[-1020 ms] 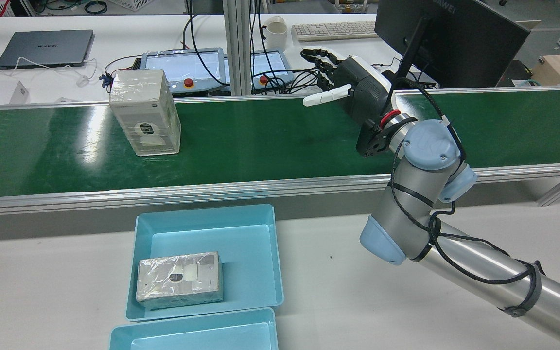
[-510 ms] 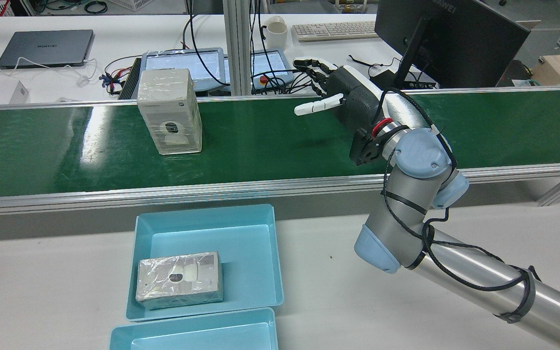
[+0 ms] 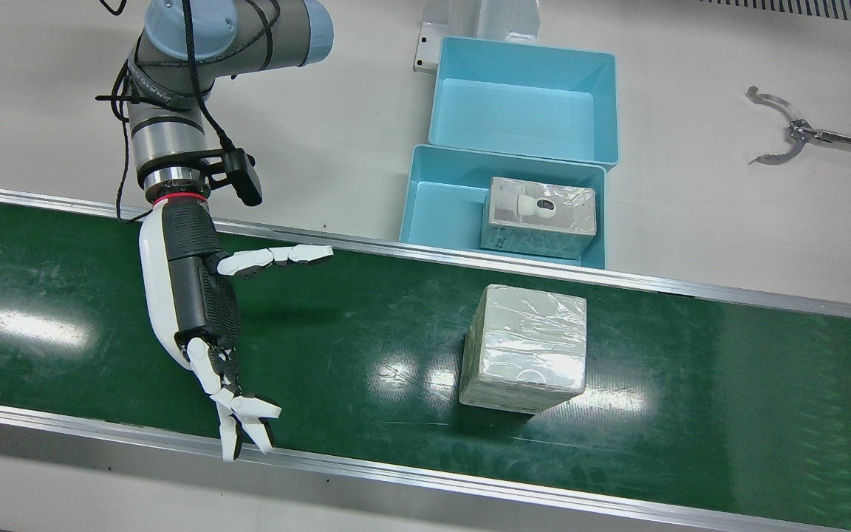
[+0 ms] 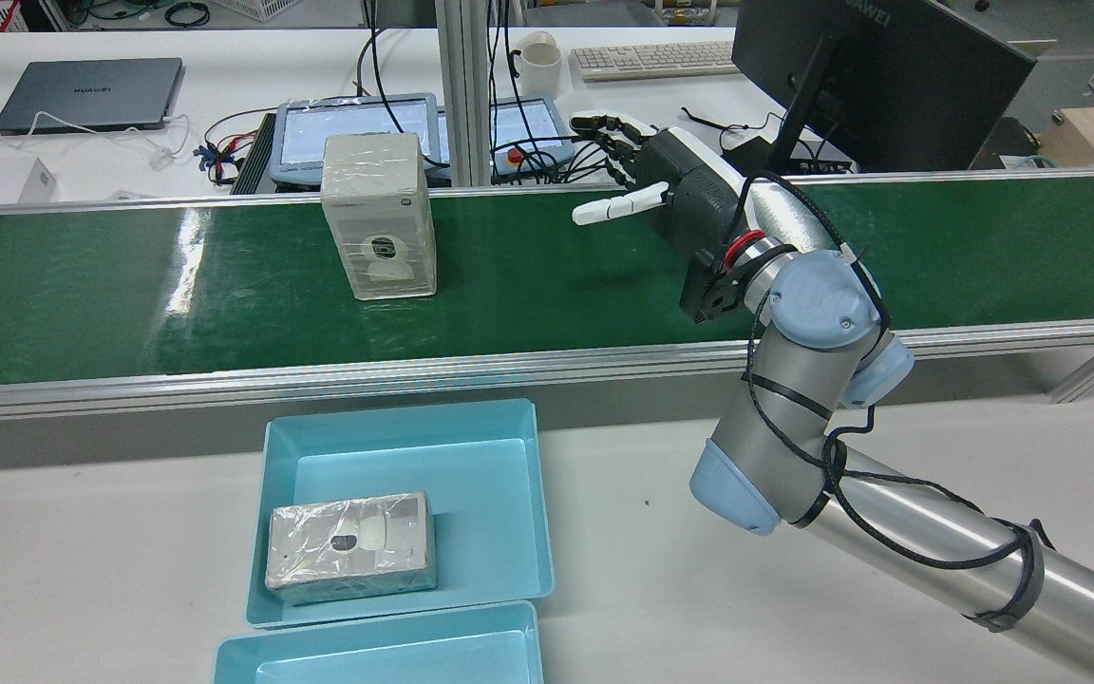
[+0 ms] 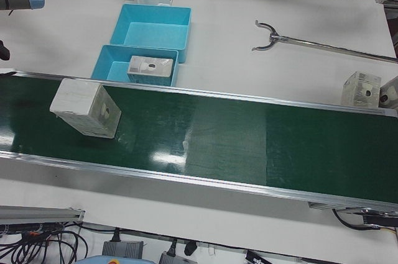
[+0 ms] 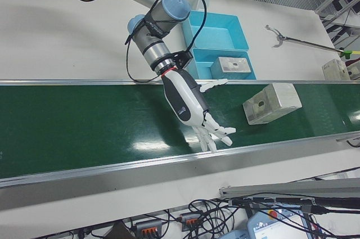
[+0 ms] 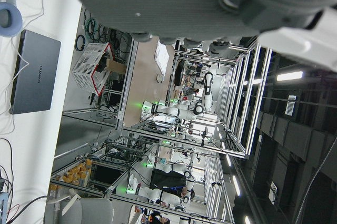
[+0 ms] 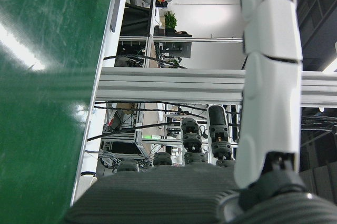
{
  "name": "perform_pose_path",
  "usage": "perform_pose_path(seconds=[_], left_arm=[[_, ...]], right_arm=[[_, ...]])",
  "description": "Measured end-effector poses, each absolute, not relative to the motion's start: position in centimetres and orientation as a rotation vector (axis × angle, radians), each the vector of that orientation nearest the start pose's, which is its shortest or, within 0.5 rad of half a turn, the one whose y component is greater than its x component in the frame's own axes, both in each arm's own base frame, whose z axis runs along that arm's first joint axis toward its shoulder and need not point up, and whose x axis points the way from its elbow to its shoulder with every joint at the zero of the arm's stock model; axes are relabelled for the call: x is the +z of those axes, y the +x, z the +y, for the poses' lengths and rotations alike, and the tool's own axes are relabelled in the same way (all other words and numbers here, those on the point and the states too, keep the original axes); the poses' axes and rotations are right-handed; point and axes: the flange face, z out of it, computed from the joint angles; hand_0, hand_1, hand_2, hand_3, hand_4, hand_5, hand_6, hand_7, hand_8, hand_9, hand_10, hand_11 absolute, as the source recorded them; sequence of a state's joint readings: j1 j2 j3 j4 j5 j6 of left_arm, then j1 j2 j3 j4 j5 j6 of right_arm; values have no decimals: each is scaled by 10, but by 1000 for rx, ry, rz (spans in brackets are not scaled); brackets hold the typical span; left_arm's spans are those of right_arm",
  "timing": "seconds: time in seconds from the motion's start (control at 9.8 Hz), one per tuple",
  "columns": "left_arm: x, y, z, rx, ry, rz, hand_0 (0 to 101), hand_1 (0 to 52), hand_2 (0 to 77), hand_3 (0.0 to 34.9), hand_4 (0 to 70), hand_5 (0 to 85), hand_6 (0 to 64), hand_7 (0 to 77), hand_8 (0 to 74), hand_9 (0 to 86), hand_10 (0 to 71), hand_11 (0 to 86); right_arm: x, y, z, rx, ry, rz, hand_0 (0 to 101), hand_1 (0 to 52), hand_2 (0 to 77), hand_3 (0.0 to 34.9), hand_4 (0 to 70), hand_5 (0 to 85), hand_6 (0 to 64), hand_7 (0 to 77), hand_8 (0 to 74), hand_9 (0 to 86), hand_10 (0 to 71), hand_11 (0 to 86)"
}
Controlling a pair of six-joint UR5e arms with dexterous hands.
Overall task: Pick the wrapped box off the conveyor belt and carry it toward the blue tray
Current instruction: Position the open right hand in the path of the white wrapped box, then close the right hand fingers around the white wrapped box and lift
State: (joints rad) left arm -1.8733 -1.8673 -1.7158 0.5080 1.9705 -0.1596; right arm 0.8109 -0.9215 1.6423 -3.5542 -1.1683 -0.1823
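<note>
Right now my right hand hangs over the belt at the left of the front view, fingers spread and the thumb stuck out sideways, holding nothing. In the rear view the same hand sits upper centre-right, palm turned toward the middle of the belt. My left hand shows only as a dark blurred palm at the top of its own camera, so I cannot tell whether it is spread or clenched.

As I judge it, the pick has not begun: the wrapped box stands on the belt, untouched, well apart from the right hand with bare green between them. It sits right of centre in the front view and left of centre in the rear view, closer to the belt's far rail there.

The blue tray lies off the belt, above the box in the front view, already holding another wrapped box; a second, empty tray touches it on the far side. Everything is left: reach, close on the box, lift, carry toward the tray
</note>
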Motion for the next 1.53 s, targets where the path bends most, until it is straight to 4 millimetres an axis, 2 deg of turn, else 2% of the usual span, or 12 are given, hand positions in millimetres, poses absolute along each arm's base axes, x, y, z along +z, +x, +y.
perform_pose_path(seconds=[1.43, 1.53], left_arm=[[507, -258, -510, -2334, -310, 2175, 0, 0, 5, 0, 0, 11, 0, 5, 5, 0, 5, 5], [507, -258, -510, -2334, -310, 2175, 0, 0, 5, 0, 0, 5, 0, 5, 5, 5, 5, 5]], right_arm=[[302, -324, -602, -1966, 391, 2700, 484, 142, 93, 83, 60, 278, 60, 33, 5, 16, 0, 16], [301, -324, -602, -1965, 391, 2700, 484, 142, 93, 83, 16, 278, 60, 33, 5, 11, 0, 16]])
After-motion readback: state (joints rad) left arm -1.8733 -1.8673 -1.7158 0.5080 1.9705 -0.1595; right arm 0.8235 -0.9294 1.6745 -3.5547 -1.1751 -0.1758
